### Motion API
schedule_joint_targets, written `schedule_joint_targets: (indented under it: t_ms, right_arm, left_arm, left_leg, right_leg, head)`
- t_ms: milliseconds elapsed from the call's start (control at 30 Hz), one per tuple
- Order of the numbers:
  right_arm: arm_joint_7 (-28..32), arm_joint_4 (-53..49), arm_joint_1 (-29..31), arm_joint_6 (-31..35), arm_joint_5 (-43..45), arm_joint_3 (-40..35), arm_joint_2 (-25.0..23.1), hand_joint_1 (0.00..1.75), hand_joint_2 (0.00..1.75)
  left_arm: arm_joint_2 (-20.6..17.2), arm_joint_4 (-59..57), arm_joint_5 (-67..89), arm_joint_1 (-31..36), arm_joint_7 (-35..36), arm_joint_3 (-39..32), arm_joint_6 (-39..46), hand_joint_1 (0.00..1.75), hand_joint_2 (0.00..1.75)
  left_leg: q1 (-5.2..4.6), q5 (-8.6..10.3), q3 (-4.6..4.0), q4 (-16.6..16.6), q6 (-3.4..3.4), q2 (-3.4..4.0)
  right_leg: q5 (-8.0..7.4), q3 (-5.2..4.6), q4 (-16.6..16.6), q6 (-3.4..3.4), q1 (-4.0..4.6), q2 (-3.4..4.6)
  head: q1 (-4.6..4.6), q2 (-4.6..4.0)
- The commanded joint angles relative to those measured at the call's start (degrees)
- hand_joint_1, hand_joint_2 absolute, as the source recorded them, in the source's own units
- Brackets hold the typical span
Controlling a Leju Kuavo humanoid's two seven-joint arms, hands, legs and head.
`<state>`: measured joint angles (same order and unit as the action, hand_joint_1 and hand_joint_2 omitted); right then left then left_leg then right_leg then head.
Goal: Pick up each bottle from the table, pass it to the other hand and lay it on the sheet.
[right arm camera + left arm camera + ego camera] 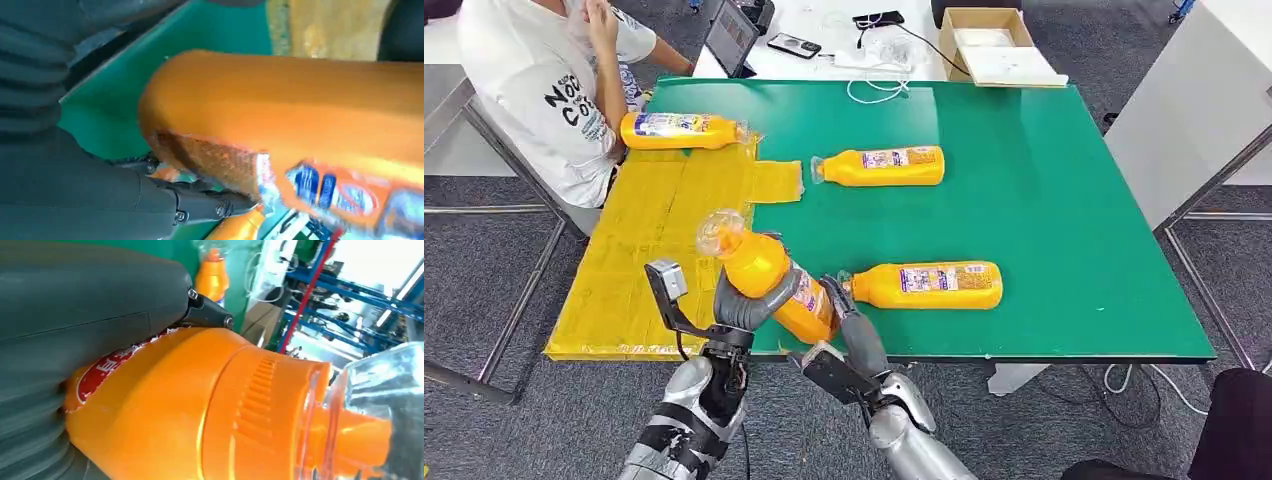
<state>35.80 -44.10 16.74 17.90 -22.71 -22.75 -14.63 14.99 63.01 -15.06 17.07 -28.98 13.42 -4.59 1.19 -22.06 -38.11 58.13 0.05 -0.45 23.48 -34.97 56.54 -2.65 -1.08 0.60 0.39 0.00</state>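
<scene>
Above the green table's (1064, 250) near edge, beside the yellow sheet (654, 250), only the left hand (746, 308) grasps one tilted orange bottle (769, 275), open green surface lying rightward past two bottles.

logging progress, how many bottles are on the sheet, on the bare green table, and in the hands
On the yellow sheet: 1, the far bottle.
On the bare green table: 2, the middle bottle and the near bottle.
In the hands: 1, the held bottle, with only the left hand holding it.
Total: 4 bottles.
</scene>
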Motion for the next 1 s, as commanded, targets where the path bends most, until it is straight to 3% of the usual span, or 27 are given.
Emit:
schedule_joint_targets:
  t_ms: [33, 700, 767, 933, 1000]
  right_arm:
    - [0.47, -13.15, -2.32, -1.78, 2.92, 1.51, 2.61, 0.0, 0.0]
    - [0.08, -13.45, -2.52, -1.91, 3.16, 1.39, 2.68, 0.0, 0.0]
    - [1.95, -14.74, -2.47, -1.56, 4.26, 1.56, 2.47, 0.0, 0.0]
    - [4.2, -28.19, -5.6, 10.26, 7.7, 1.37, 2.17, 0.0, 0.0]
    - [4.2, -31.42, -6.41, 12.63, 8.96, 1.14, 2.43, 0.0, 0.0]
  left_arm:
    - [-1.41, -2.63, 8.1, 7.78, -5.6, -5.06, 13.21, 1.75, 1.75]
    - [-1.2, -2.92, 8.42, 7.77, -5.52, -5.27, 13.03, 1.75, 1.75]
    - [-2.39, -3.49, 17.13, 9.39, -9.96, -5.45, 24.23, 1.75, 1.75]
    - [-6.2, -16.44, 39.89, 16.8, -9.69, -6.51, 43.61, 1.75, 1.75]
    - [-5.46, -21.18, 53.12, 18.33, -8.34, -13.8, 44.59, 1.75, 1.75]
  left_leg:
    - [-0.02, -0.1, 0.2, 0.05, 0.06, -0.01]
    - [-0.01, -0.09, 0.28, -0.01, 0.05, -0.01]
    - [-0.01, -0.1, 0.29, -0.01, 0.06, 0.02]
    - [-0.03, -0.02, 0.11, -0.01, 0.02, -0.01]
    - [-0.02, -0.03, 0.2, -0.02, 0.02, -0.09]
  right_leg:
    - [0.12, 0.22, 0.05, 0.13, 0.02, -0.09]
    - [0.11, 0.29, -0.01, 0.12, 0.03, -0.1]
    - [0.1, 0.29, -0.02, 0.12, 0.03, -0.07]
    - [0.06, 0.08, 0.06, 0.1, 0.0, -0.07]
    - [0.09, 0.2, 0.04, 0.12, 0.01, -0.16]
  head:
    - [0.04, 0.0]
    - [0.02, 0.0]
    - [0.02, 0.0]
    - [0.0, 0.0]
    - [0.0, 0.0]
